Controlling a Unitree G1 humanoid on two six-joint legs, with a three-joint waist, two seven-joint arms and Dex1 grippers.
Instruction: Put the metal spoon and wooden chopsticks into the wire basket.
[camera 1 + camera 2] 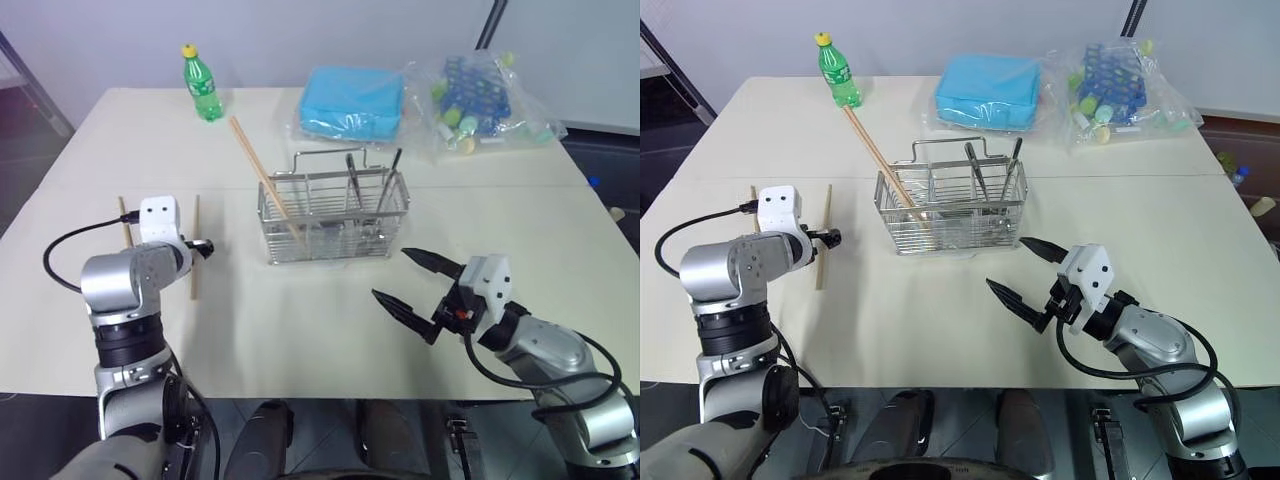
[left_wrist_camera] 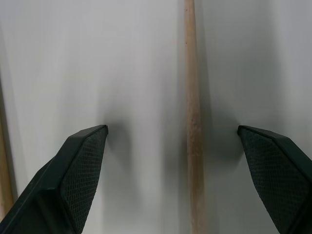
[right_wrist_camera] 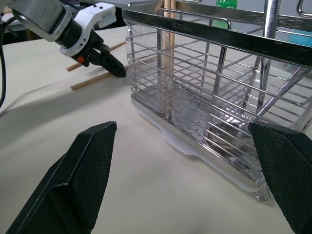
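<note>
Left end effector (image 2: pixel 173 161) wide open, empty, straddling wooden chopstick (image 1: pixel 195 262) left of wire basket (image 1: pixel 335 215); right end effector (image 1: pixel 408 280) open, empty, before basket.

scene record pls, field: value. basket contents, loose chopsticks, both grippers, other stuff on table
basket: wire basket, mid-table, upright
in basket: two chopsticks leaning out; two metal utensils, type unclear
loose chopsticks: one between left fingers, one beside the arm
left gripper: open, over chopstick
right gripper: open, empty, facing basket
other: green bottle, blue pack, bagged tube rack
</note>
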